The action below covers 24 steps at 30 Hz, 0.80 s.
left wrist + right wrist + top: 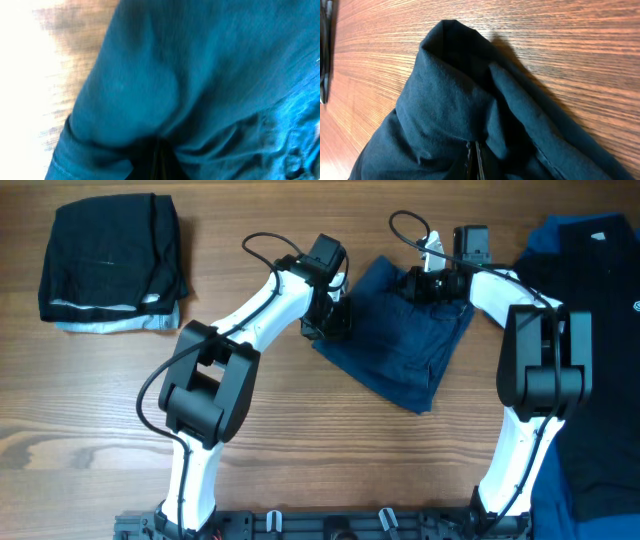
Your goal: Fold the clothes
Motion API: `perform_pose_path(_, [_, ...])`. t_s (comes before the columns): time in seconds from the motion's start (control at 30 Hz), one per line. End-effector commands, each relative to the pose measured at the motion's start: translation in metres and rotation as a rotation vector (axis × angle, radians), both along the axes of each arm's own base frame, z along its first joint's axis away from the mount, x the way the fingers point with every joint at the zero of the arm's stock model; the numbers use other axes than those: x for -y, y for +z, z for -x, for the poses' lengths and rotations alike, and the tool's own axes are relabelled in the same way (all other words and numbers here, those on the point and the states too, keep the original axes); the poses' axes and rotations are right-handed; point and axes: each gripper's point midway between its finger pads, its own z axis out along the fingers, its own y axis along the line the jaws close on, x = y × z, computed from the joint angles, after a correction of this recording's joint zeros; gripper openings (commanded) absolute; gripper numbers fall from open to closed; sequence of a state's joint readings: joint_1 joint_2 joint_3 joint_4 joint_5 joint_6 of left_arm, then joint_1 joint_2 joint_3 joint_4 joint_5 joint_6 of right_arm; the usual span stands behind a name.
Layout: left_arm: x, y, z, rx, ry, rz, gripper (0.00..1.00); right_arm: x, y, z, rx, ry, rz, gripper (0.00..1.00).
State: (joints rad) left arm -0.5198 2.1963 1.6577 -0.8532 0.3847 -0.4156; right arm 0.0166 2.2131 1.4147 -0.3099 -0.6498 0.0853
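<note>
The navy-blue shorts (pixel 400 345) lie partly folded in the middle of the wooden table. My left gripper (pixel 330 320) is shut on the shorts' left edge; in the left wrist view the blue cloth (pixel 200 75) fills the frame and bunches into the jaws (pixel 159 162). My right gripper (pixel 428 282) is shut on the shorts' far edge; in the right wrist view the dark cloth (pixel 450 100) rises in a fold from the jaws (pixel 474 162).
A folded stack of black and pale blue garments (pixel 110 265) sits at the far left. A pile of black and royal-blue clothes (pixel 595 300) lies along the right edge. Bare wood (pixel 350 460) shows in front.
</note>
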Motion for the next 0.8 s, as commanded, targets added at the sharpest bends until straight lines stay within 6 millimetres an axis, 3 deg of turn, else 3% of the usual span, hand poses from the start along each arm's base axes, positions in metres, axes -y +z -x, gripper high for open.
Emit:
perform_pose_path(0.0, [-0.006,-0.014,0.011,-0.010,-0.031,-0.075,0.04,0.006,-0.013,-0.002,0.014,0.009,0.081,0.04])
perform_pose_path(0.1, [-0.010,0.017,-0.008,0.115,-0.017,-0.088,0.04,0.005,0.084,-0.026,0.207,0.036,0.093,0.07])
perform_pose_path(0.17, [-0.008,0.047,-0.021,0.207,-0.002,-0.049,0.04,0.004,0.154,-0.024,0.301,0.027,0.085,0.08])
perform_pose_path(0.27, [-0.001,0.085,-0.035,0.320,0.011,0.018,0.04,0.005,0.205,0.004,0.322,0.020,0.082,0.14])
perform_pose_path(0.33, [0.005,0.106,-0.045,0.394,0.017,0.063,0.04,0.006,0.218,0.025,0.296,0.030,0.093,0.15])
perform_pose_path(0.4, [0.014,0.119,-0.060,0.465,0.030,0.112,0.04,0.007,0.211,0.046,0.221,0.052,0.102,0.12])
perform_pose_path(0.47, [0.019,0.119,-0.071,0.502,0.034,0.133,0.04,0.009,0.193,0.056,0.146,0.050,0.114,0.04])
perform_pose_path(0.53, [0.023,0.114,-0.082,0.527,0.044,0.149,0.05,0.015,0.169,0.061,0.088,0.035,0.149,0.04])
perform_pose_path(0.63, [0.030,0.090,-0.098,0.519,0.085,0.169,0.09,0.020,0.117,0.071,-0.002,0.027,0.178,0.04])
perform_pose_path(0.77, [0.043,0.054,-0.098,0.458,0.068,0.205,0.10,0.019,0.052,0.087,-0.081,0.037,0.170,0.04])
